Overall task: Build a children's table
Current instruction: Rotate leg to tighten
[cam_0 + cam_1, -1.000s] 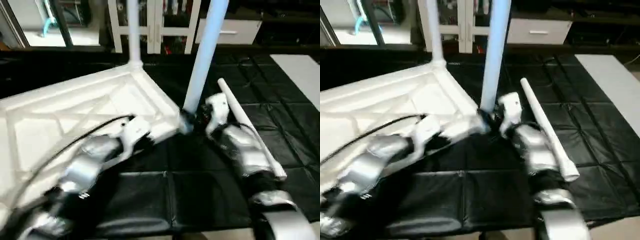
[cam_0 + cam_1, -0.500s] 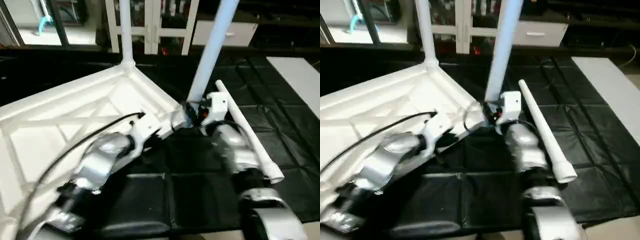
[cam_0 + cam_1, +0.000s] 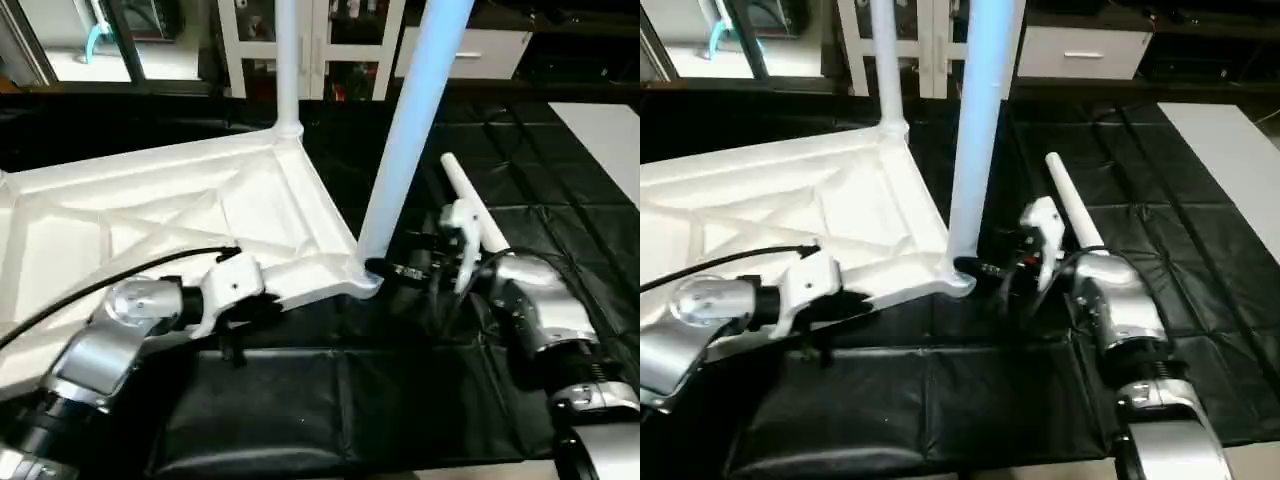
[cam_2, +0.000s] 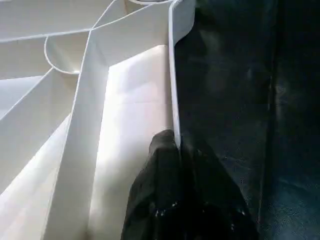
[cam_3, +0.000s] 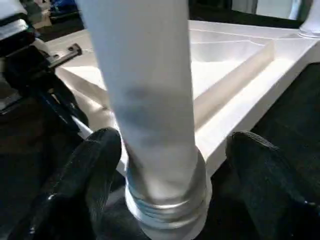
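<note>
Nearest, the left gripper (image 3: 238, 318) has its two black fingers (image 4: 162, 165) pinched tight on the near rim of the table top (image 3: 150, 215), one finger inside the wall, one outside. Judged purpose: pinning the top down so it can't slide or turn while a leg is worked. The top lies ribbed underside up on the black mat (image 3: 400, 400), at the robot's left.

At the near corner socket (image 3: 368, 276) the near leg (image 3: 410, 130) stands upright, its threaded base collar (image 5: 167, 207) at the socket mouth. The right gripper (image 5: 167, 165) straddles the leg's base with fingers spread wide, a gap on both sides, nothing gripped. Probably regrasping between turns, or done; can't tell from these views if the leg is fully seated.

Just behind the right gripper, a loose leg (image 3: 470, 205) lies flat on the mat, close enough to be bumped by the wrist. Further back a far leg (image 3: 287, 70) stands in its corner. Behind that, a white cabinet (image 3: 330, 50).
</note>
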Tool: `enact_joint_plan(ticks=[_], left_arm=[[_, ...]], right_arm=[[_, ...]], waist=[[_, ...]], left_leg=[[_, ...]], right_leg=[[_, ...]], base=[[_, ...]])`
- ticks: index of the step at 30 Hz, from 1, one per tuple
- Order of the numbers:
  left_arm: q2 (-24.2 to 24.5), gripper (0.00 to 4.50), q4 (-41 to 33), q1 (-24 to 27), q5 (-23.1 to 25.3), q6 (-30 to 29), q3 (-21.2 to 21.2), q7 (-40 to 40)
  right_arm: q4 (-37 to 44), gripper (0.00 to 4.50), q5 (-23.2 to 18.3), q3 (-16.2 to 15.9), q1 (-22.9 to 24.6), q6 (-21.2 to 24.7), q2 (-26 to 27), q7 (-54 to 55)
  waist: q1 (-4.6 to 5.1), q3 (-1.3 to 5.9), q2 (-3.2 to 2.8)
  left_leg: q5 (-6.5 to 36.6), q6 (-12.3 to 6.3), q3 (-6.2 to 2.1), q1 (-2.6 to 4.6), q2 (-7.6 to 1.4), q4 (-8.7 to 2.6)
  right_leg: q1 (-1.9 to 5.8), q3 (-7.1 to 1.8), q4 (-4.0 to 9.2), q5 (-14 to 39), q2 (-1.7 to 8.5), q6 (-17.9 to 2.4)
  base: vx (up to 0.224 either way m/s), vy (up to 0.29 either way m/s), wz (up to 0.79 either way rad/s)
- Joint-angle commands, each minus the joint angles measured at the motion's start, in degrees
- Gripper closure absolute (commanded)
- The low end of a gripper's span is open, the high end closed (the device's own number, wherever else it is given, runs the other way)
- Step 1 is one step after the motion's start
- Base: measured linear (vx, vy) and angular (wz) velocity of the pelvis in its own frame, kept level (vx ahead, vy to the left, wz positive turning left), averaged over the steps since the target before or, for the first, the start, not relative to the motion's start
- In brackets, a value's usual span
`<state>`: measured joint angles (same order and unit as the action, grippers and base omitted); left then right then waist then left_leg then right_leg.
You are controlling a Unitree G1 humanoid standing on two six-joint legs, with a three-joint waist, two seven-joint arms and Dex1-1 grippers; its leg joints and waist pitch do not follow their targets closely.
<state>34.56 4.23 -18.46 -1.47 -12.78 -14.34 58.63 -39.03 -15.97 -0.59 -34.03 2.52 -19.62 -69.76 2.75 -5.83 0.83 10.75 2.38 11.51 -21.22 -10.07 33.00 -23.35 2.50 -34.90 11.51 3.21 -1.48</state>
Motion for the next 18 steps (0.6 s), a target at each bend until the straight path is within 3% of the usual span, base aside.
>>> enact_joint_plan(ticks=[1, 12, 18], left_arm=[[0.49, 4.50, 1.82, 1.46, 1.44, -0.75, -2.16, 1.20], [0.37, 4.50, 1.66, 1.35, 0.86, -0.75, -2.39, 1.36], [-0.57, 4.50, 1.65, 0.87, 1.16, -1.68, -2.69, 0.01]], right_arm=[[0.40, 0.99, -0.85, -0.45, 0.27, 0.20, 0.21, -0.85], [-0.80, 1.98, 1.23, -1.91, 0.60, -0.56, 1.25, -0.78], [-3.68, 2.46, 4.23, -1.00, -0.06, -2.34, 2.71, 8.53]], waist=[[-0.16, 2.55, -0.43], [-0.26, 2.68, -0.49], [-0.13, 2.50, -0.40]], left_leg=[[13.06, -4.64, -1.49, 0.77, -3.77, -3.86], [11.81, -4.62, -1.44, 0.79, -3.73, -3.79], [13.30, -3.84, -1.49, 0.77, -3.70, -3.91]], right_leg=[[2.07, -3.23, 4.73, 11.44, 4.58, -15.85], [2.13, -3.24, 4.56, 9.83, 4.58, -16.00], [2.01, -3.26, 4.74, 12.63, 4.61, -15.51]], base=[[0.000, 0.000, 0.00], [0.000, 0.000, 0.00], [0.000, 0.000, 0.00]])
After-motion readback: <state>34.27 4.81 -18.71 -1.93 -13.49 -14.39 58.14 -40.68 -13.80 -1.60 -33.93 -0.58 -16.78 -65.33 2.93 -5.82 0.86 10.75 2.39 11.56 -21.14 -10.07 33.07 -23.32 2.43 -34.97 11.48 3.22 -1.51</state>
